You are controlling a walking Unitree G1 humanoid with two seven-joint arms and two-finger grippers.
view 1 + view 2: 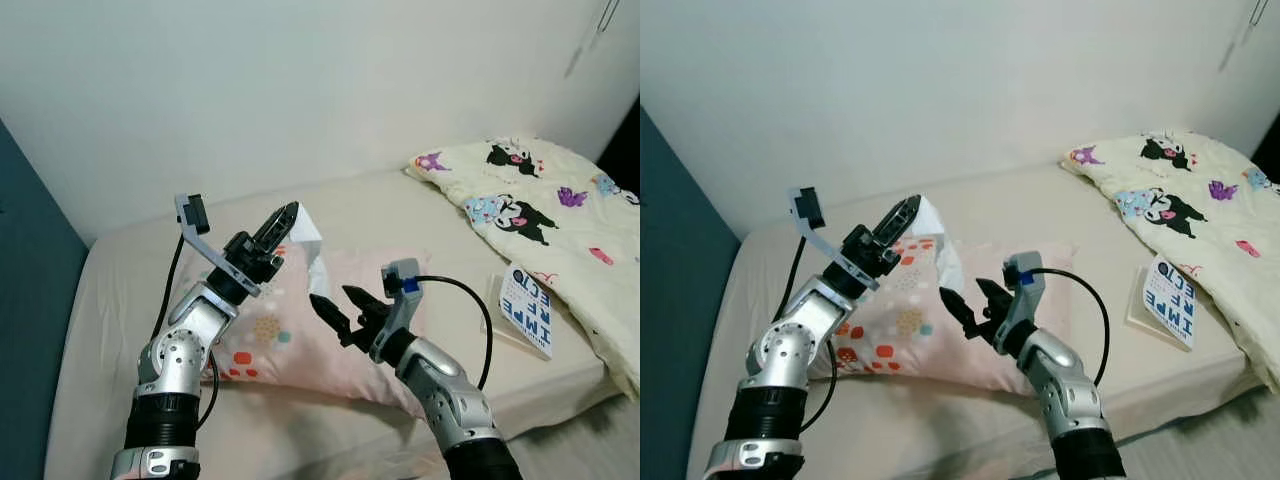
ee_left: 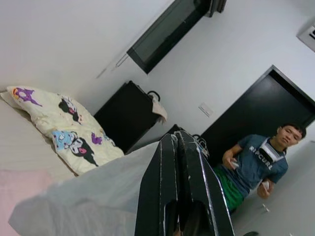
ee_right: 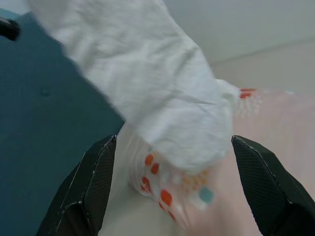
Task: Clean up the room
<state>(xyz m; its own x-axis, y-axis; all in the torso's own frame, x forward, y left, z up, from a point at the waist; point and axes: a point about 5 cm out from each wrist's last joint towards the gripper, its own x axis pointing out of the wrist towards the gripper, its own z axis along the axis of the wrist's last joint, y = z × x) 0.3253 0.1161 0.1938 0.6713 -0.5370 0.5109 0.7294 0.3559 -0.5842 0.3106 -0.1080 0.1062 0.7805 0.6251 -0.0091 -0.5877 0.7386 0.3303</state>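
Observation:
My left gripper (image 1: 290, 212) is raised over the bed and shut on the top of a white cloth (image 1: 311, 242). The cloth hangs down from it above a pink pillow (image 1: 290, 345) with coloured dots. The left wrist view has the two black fingers (image 2: 189, 182) pressed together, with the white cloth (image 2: 83, 196) beneath them. My right gripper (image 1: 341, 305) stands open just below and beside the cloth's lower end, over the pillow. In the right wrist view the cloth (image 3: 147, 88) hangs between and beyond the spread fingers (image 3: 86, 189), not touching them.
The pillow lies on a beige bed (image 1: 120, 300). A cream blanket (image 1: 545, 215) with cartoon prints covers the right end, with a book (image 1: 526, 309) beside it. A dark blue panel (image 1: 25, 290) stands at the left. A person (image 2: 256, 164) stands beyond the bed.

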